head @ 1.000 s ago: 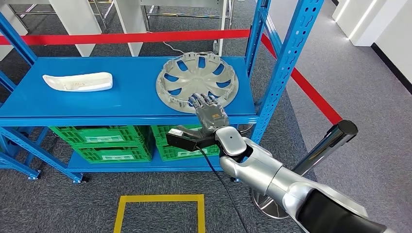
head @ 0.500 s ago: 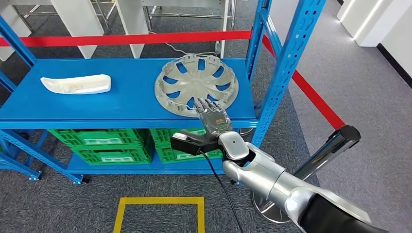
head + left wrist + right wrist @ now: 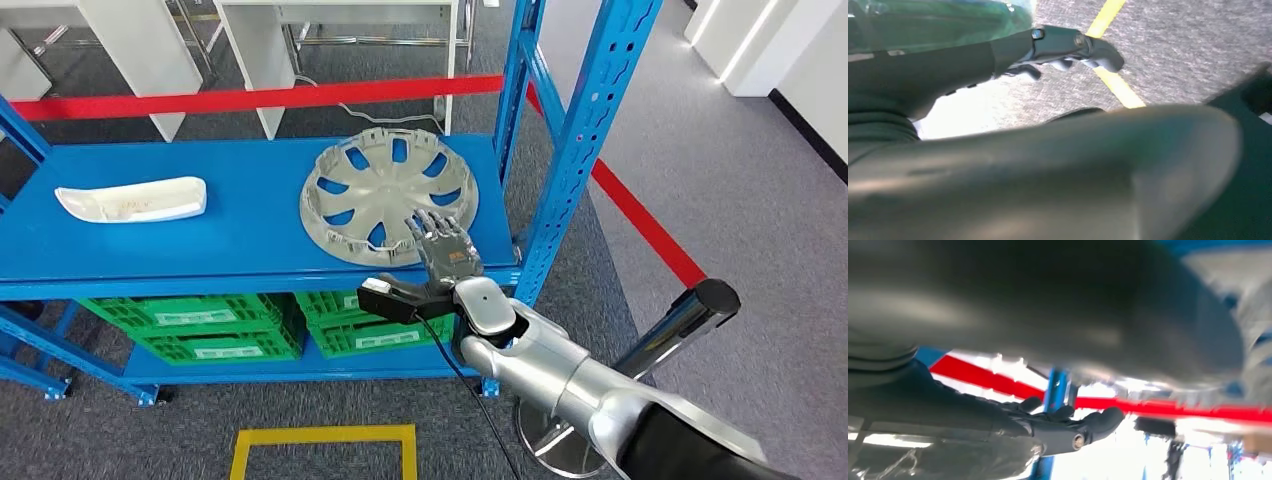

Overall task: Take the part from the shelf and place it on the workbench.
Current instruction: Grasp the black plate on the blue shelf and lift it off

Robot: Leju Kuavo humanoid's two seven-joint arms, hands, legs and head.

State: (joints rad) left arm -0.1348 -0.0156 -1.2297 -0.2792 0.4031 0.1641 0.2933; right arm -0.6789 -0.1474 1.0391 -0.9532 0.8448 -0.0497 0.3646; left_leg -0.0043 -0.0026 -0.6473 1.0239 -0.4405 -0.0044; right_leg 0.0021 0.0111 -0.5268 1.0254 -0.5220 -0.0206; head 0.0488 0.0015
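A grey wheel cover (image 3: pixel 385 195) lies flat on the blue shelf (image 3: pixel 230 245), near its right end. My right hand (image 3: pixel 445 250) reaches in from the shelf's front edge, palm down with fingers spread, its fingertips over the cover's near rim; it holds nothing. In the right wrist view its dark fingers (image 3: pixel 1068 425) are stretched out. A white elongated part (image 3: pixel 130 200) lies at the shelf's left end. In the left wrist view my left hand (image 3: pixel 1063 47) hangs over grey carpet with loosely extended fingers, holding nothing.
Blue uprights (image 3: pixel 570 150) frame the shelf's right end. Green crates (image 3: pixel 190 325) sit on the lower level. Red barrier tape (image 3: pixel 260 97) runs behind the shelf. A metal stanchion (image 3: pixel 680 310) stands at my right, and a yellow square (image 3: pixel 320 440) marks the carpet in front.
The whole picture has shifted, so the camera moved. My right hand has crept a little farther over the wheel cover's near rim. The cover and the white part lie as before.
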